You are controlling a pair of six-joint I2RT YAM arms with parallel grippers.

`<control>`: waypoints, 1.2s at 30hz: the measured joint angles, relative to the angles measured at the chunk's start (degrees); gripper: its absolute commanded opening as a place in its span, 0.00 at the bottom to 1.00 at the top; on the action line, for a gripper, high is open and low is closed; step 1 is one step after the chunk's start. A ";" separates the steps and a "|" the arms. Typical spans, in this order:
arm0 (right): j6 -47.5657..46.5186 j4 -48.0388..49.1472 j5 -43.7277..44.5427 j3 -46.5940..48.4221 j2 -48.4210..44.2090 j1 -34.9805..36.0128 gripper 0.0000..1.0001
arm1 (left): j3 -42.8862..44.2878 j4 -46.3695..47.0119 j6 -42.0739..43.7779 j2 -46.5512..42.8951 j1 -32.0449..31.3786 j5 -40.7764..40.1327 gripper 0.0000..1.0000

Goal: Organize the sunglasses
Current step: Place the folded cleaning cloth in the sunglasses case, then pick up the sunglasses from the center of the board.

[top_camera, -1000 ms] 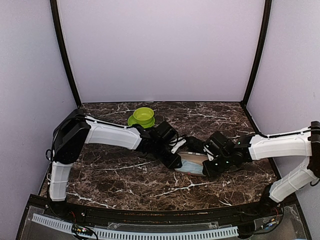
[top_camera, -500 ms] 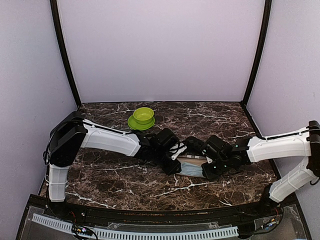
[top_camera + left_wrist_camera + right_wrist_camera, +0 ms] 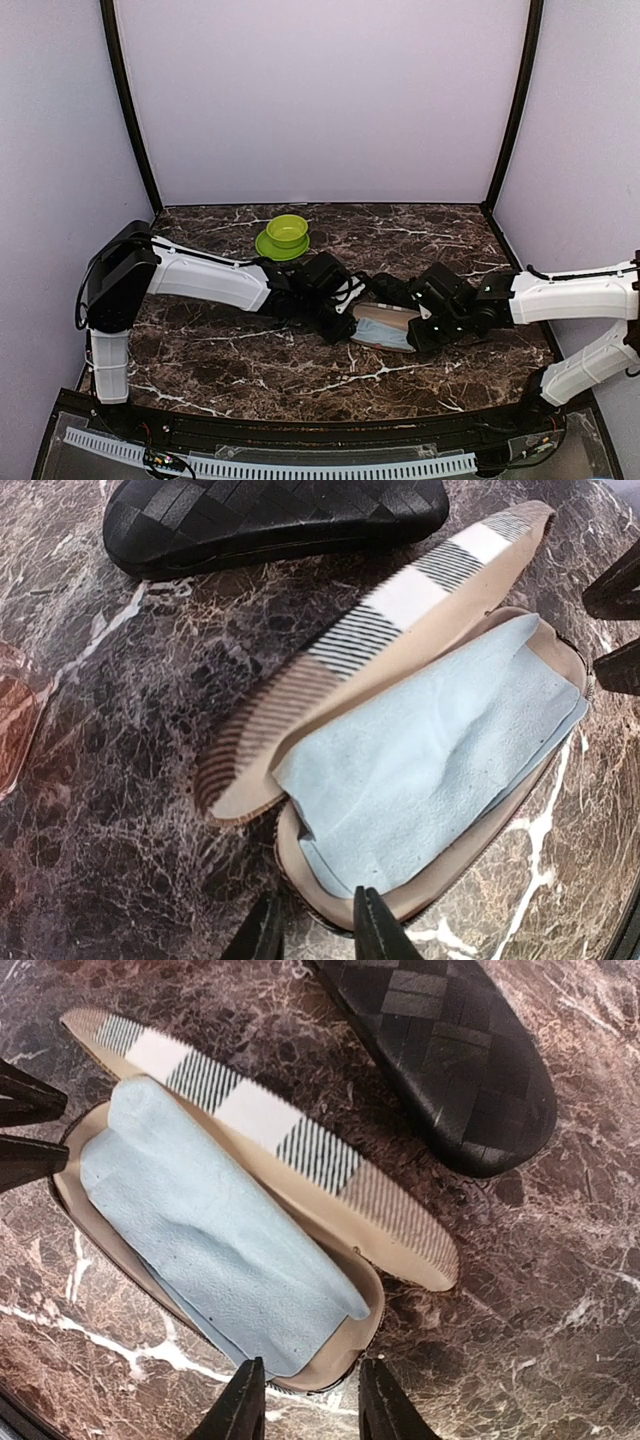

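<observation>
our left gripper (image 3: 318, 927) straddles one end rim of the open striped case (image 3: 420, 610); our right gripper (image 3: 310, 1400) straddles the other end, fingers slightly apart. reddish sunglasses (image 3: 15, 720) sit just left. if either gripper slips, the lid could snap shut over the blue cloth (image 3: 430, 770).

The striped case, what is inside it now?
The open striped case holds a light blue cloth covering its interior. Anything beneath the cloth is hidden; no sunglasses show inside.
</observation>
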 measured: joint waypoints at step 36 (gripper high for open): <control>-2.05 7.65 -3.58 0.17 -3.48 -2.64 0.55 | -4.94 2.75 -2.54 -9.64 0.92 -11.15 0.54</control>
